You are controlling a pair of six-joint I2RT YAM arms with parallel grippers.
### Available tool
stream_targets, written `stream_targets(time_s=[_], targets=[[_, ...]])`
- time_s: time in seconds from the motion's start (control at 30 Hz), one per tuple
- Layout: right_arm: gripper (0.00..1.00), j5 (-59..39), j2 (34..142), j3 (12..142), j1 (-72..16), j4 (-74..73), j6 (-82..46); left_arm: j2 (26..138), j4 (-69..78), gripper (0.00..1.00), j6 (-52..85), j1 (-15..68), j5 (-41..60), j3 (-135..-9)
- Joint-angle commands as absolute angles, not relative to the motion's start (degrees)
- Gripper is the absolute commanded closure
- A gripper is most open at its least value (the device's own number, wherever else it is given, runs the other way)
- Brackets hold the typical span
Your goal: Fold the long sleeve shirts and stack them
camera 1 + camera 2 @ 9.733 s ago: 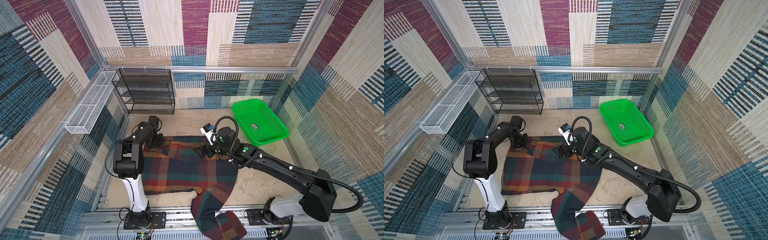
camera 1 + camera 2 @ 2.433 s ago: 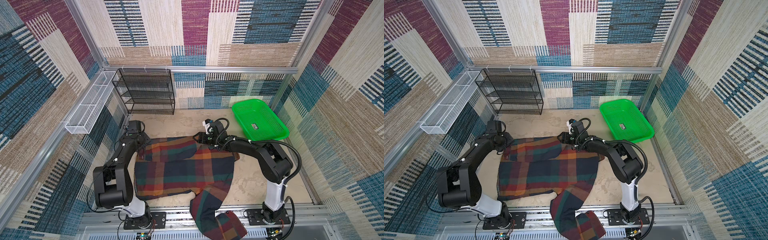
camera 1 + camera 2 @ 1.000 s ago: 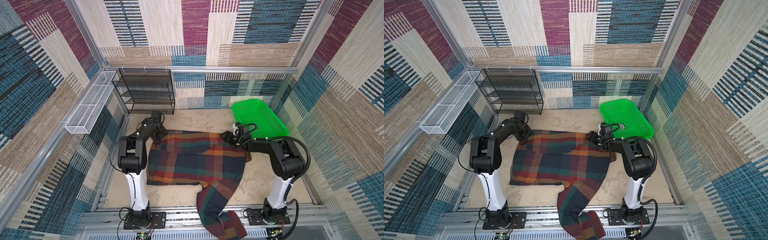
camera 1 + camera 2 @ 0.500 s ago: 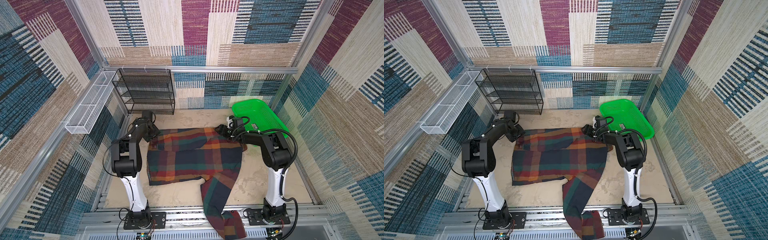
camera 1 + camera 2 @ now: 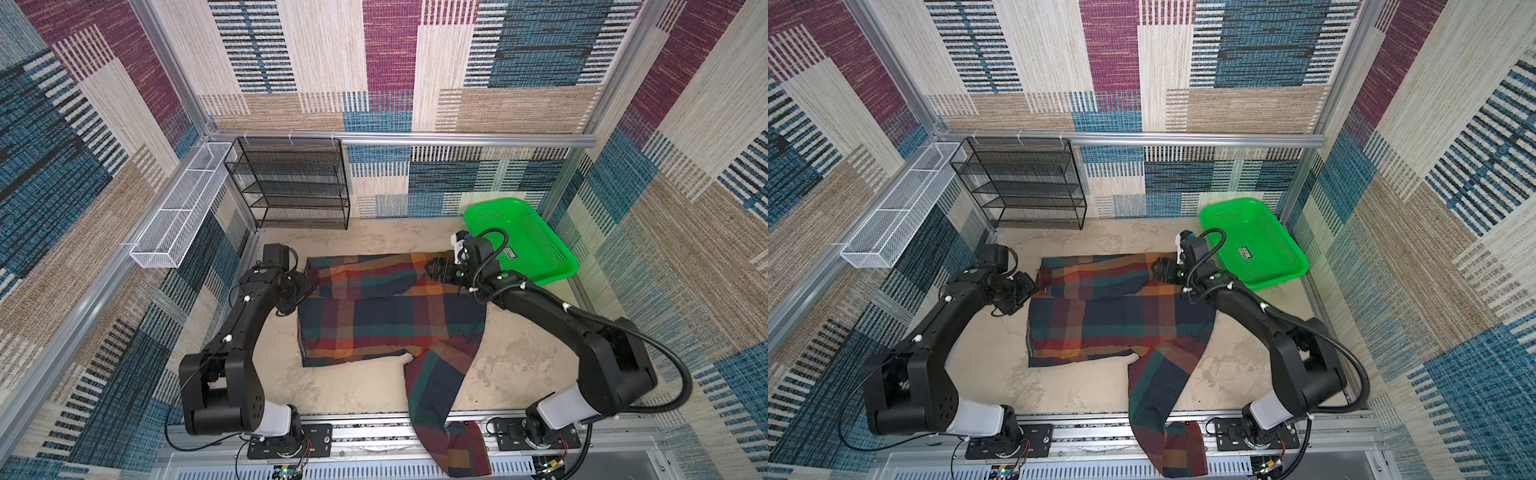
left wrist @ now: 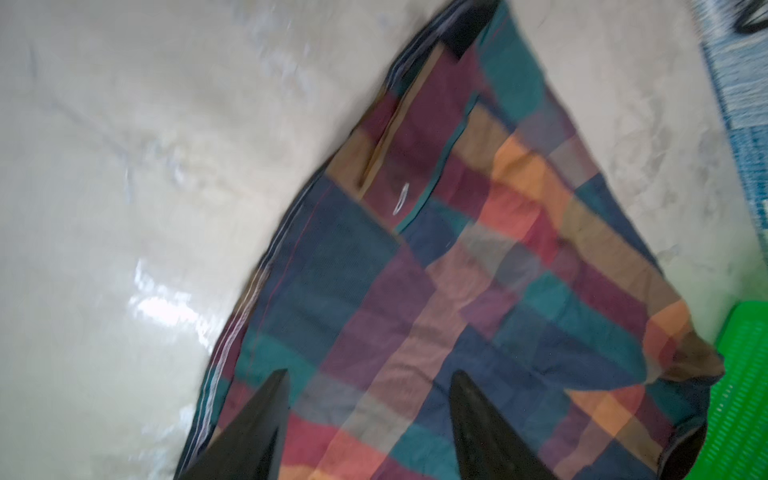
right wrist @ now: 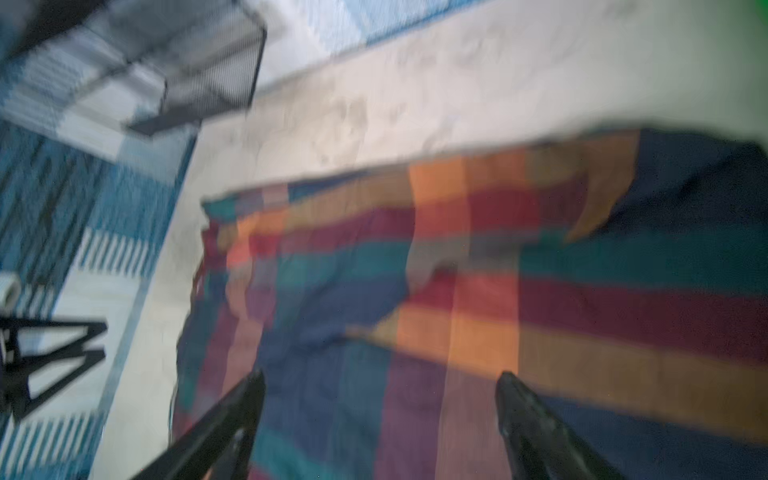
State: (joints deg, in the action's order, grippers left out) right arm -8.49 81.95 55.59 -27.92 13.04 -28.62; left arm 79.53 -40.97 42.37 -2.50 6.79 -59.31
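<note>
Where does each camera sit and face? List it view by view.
Both top views: high overhead, looking down on the plaid shirt, left arm and right arm.
Left wrist: on the left arm, facing the shirt's edge past the open left gripper.
Right wrist: on the right arm, facing the shirt past the open right gripper.
Shared: all four show the shirt.

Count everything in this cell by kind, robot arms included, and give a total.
Shirt: 1
Green basket: 1
Black wire shelf: 1
White wire basket: 1
Robot arms: 2
Total: 6
</note>
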Motion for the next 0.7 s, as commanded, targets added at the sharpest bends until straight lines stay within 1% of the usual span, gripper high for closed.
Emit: stream_targets(time_s=[0.0,0.1,0.17,0.3,0.37,0.47,0.57,0.67], targets=[[0.11,-3.4,71.7,47.6,-32.7,22.3,-31.5,73.5,-42.4,0.36,46.2,-1.5,10.0,-53.3],[0.11,-4.2,61.5,41.3,-38.0,28.0,-36.9,68.4,-44.2,0.36,47.5,0.0,9.7,-48.6],[0.10,-2.3,56.1,39.7,-43.5,34.4,-41.0,65.3,-46.0,0.36,48.3,0.4,9.7,-45.6],[0.10,-0.8,49.9,38.1,-55.8,42.9,-50.9,59.4,-47.8,0.37,50.1,1.1,9.9,-40.7],[0.10,0.6,49.4,37.2,-64.4,45.6,-57.3,57.4,-47.7,0.37,50.8,1.4,9.5,-38.7],[0.09,3.3,51.8,37.4,-75.8,48.1,-66.2,57.2,-47.7,0.37,50.4,1.6,9.6,-37.0],[0.10,3.6,55.7,37.8,-84.0,47.0,-71.7,58.5,-47.7,0.37,50.0,1.7,10.1,-36.0],[0.11,4.3,59.4,39.1,-90.1,46.1,-74.6,59.1,-47.7,0.39,49.6,1.8,10.2,-35.1]])
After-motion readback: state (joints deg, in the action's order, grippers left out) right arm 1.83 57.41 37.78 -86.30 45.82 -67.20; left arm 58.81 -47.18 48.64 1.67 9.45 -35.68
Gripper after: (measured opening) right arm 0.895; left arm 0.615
